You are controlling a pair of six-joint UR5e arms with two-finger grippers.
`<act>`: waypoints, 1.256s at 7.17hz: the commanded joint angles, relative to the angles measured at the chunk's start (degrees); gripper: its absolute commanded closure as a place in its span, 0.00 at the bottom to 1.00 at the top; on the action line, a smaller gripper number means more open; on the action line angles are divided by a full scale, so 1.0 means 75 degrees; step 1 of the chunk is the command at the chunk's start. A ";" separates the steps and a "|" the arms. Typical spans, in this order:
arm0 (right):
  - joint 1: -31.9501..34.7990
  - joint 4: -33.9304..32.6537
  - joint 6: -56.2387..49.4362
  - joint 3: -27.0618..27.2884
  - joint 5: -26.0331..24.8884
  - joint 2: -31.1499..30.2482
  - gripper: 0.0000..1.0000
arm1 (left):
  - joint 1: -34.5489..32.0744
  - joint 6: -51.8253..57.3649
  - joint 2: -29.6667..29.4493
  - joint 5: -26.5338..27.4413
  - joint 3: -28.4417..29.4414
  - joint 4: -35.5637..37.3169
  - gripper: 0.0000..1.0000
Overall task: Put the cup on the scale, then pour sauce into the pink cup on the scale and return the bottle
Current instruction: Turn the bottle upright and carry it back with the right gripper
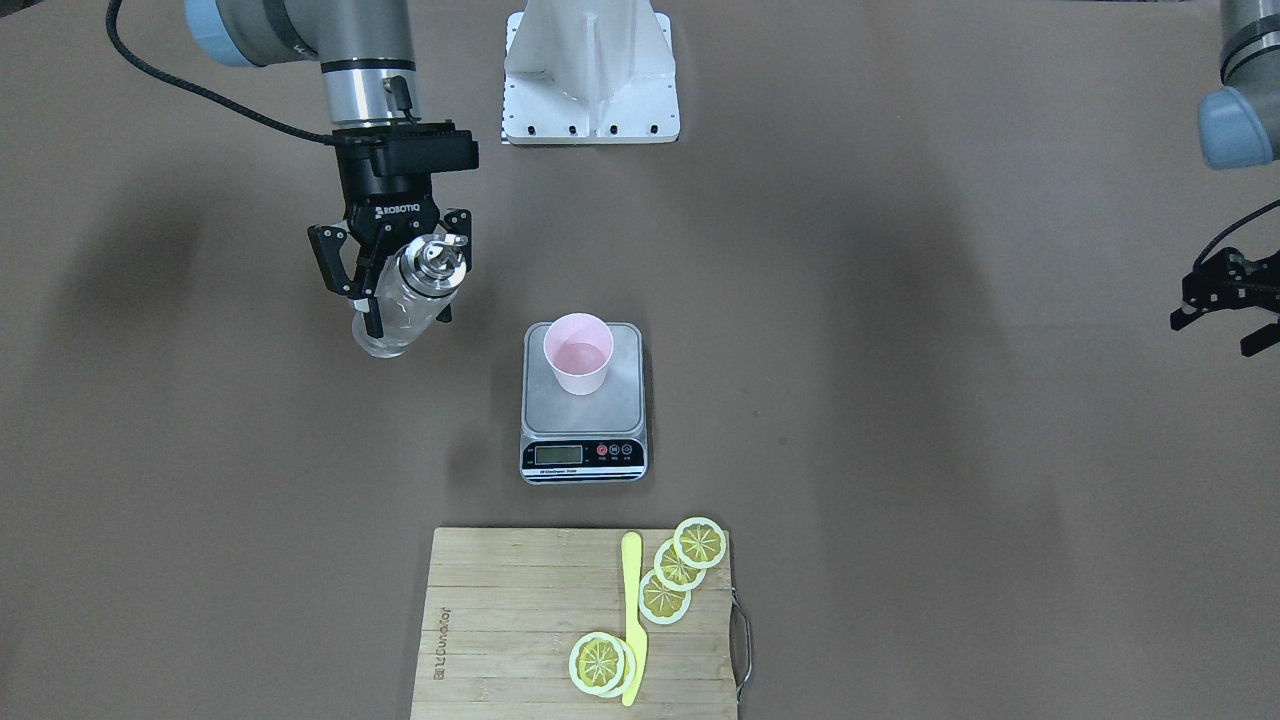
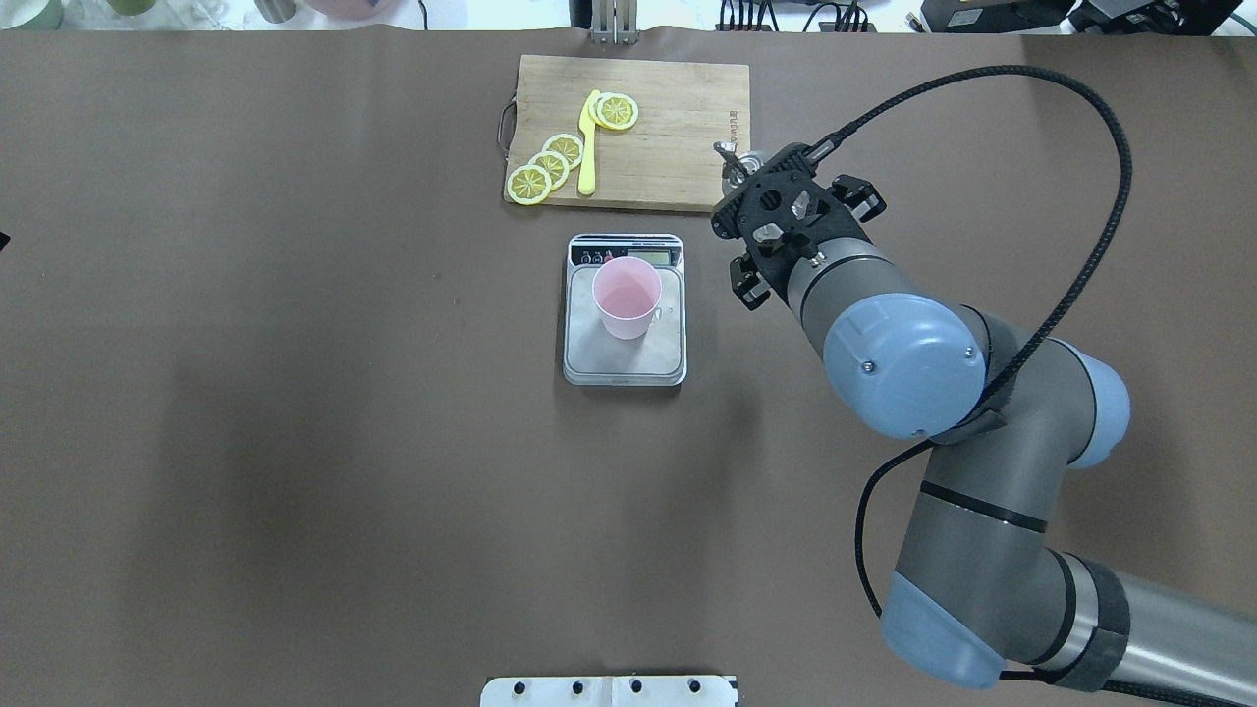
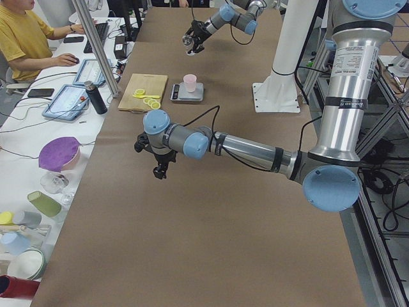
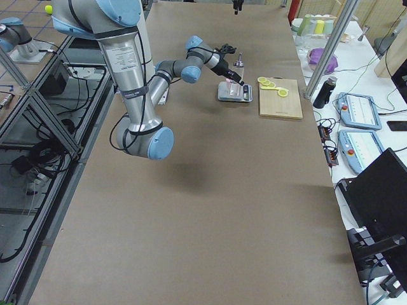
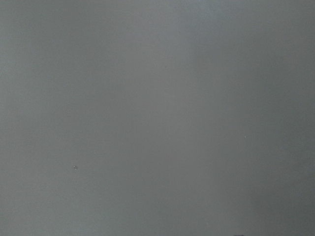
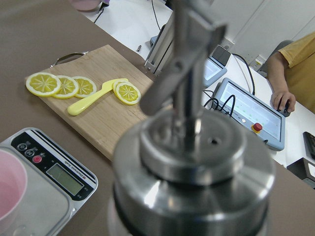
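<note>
The pale pink cup (image 1: 578,352) stands on the steel platform of the scale (image 1: 628,392), mid-table. My right gripper (image 1: 400,290) is shut on the clear glass bottle (image 1: 405,305), which it holds tilted with its metal spout up, off to the side of the scale. The right wrist view is filled by the spout cap (image 6: 192,162), with the scale (image 6: 59,179) and the cup's rim (image 6: 7,189) below left. From overhead only the spout (image 2: 729,155) shows past the wrist. My left gripper (image 1: 1222,325) hangs open and empty at the far side of the table.
A bamboo cutting board (image 1: 520,620) with lemon slices (image 1: 665,595) and a yellow knife (image 1: 632,620) lies beyond the scale. The white robot base (image 1: 590,75) sits on the opposite side of the scale. A person (image 3: 25,38) works at a side desk with tablets.
</note>
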 commanded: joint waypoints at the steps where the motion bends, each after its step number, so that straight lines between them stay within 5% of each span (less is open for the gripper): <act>1: 0.0350 0.1526 0.0738 0.0002 0.0746 -0.0967 0.87 | -0.0235 0.0621 -0.0037 -0.0002 0.0792 -0.0873 0.17; 7: 0.0856 0.3100 0.1805 -0.0313 0.1041 -0.1696 0.88 | -0.0541 0.0988 0.0080 -0.0084 0.0641 -0.0792 0.17; 9: 0.0832 0.5362 0.1913 -0.1676 0.1042 -0.2025 0.88 | -0.0553 0.0988 0.0080 -0.0072 0.0571 -0.0803 0.17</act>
